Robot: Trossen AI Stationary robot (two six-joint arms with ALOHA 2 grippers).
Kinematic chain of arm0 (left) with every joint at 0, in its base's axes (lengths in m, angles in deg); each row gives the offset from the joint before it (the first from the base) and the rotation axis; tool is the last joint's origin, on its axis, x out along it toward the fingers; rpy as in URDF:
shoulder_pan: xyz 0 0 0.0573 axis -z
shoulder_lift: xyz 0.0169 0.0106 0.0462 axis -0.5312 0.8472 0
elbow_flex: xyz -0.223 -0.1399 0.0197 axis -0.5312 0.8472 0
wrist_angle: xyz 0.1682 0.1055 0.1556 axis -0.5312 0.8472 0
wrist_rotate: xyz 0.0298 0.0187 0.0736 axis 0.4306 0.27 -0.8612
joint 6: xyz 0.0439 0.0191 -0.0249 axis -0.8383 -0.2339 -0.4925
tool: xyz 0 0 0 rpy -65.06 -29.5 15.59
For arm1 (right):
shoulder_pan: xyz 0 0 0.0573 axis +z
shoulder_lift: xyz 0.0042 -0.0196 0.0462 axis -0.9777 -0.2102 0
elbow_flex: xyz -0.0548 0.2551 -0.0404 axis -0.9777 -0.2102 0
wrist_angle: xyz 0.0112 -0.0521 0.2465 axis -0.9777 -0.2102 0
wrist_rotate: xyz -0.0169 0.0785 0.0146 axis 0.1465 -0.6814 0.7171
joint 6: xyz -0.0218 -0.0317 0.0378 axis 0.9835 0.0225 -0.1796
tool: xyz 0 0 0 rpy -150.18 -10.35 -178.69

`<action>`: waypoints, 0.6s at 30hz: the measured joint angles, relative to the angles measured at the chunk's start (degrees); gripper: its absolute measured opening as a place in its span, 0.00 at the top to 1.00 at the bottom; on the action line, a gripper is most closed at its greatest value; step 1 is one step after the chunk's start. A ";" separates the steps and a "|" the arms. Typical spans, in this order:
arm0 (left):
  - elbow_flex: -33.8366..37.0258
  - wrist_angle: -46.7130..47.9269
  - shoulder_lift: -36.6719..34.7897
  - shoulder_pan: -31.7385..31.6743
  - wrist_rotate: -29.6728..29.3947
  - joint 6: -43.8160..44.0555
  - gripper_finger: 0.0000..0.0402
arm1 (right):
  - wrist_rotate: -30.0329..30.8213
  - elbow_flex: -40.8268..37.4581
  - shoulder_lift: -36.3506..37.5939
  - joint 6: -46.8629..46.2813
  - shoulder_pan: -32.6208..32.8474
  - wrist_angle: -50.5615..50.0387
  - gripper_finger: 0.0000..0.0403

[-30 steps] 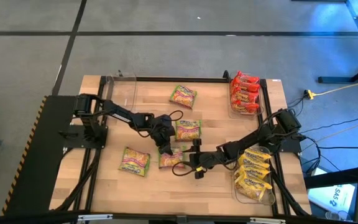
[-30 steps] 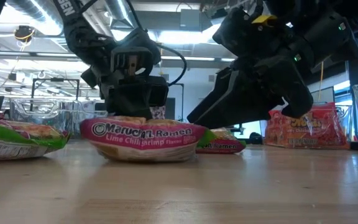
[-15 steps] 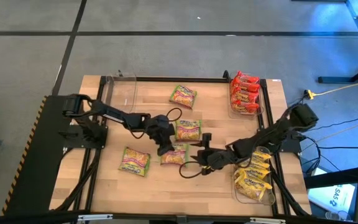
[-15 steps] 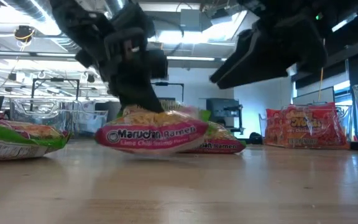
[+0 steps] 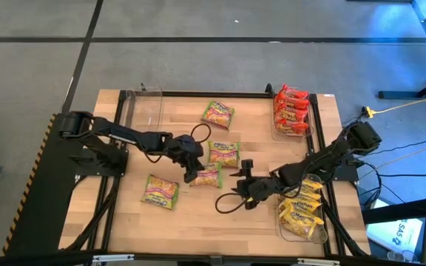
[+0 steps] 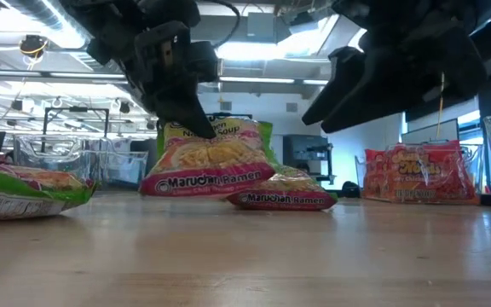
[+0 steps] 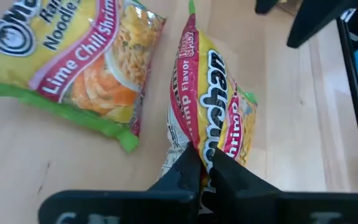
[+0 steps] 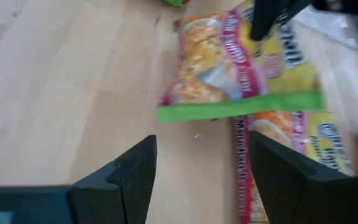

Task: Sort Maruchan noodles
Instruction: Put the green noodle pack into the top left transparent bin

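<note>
My left gripper (image 5: pixel 191 174) is shut on a green-pink Maruchan packet (image 5: pixel 208 177), which stands tipped up in the low view (image 6: pixel 210 159). My right gripper (image 5: pixel 241 185) hovers open just right of it, with nothing between its fingers (image 8: pixel 197 180). Three more green-pink packets lie flat on the table: one far (image 5: pixel 217 113), one in the middle (image 5: pixel 224 154), one near left (image 5: pixel 161 191). Red-orange packets (image 5: pixel 291 111) fill the far right bin. Yellow packets (image 5: pixel 302 207) fill the near right bin. My left gripper pinches the packet by one edge (image 7: pixel 205 151) between its two fingers, which slant down from the table's left. The packet is turned up on edge, its printed face (image 6: pixel 216 153) toward the near side. I cannot tell whether its lower edge (image 6: pixel 203 184) is clear of the table.
An empty clear bin (image 5: pixel 145 107) stands at the table's far left. Bare wood lies along the near edge (image 5: pixel 198 222). The middle packet (image 7: pixel 73 62) lies right beside the held one. Cables (image 5: pixel 228 205) loop above the table by my right gripper.
My left gripper has shut on the packet, risen and rolled. The packet has gone from lying flat to tipped up on edge and shifted a little toward the far edge. My right gripper has risen and drawn back toward the right, still open.
</note>
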 joint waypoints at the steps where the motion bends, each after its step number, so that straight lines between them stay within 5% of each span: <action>1: 0.00 0.68 -0.51 0.00 -0.19 0.00 0.99 | -0.93 0.00 0.00 -0.71 -0.01 -0.01 0.45; 9: 0.00 3.36 -5.17 1.52 -1.64 -0.25 1.00 | -2.30 -0.02 0.00 -2.34 -0.03 2.20 0.45; 18: 0.00 18.53 -18.35 4.42 -14.02 -1.27 1.00 | -1.38 -0.02 0.00 1.25 -0.52 3.76 0.45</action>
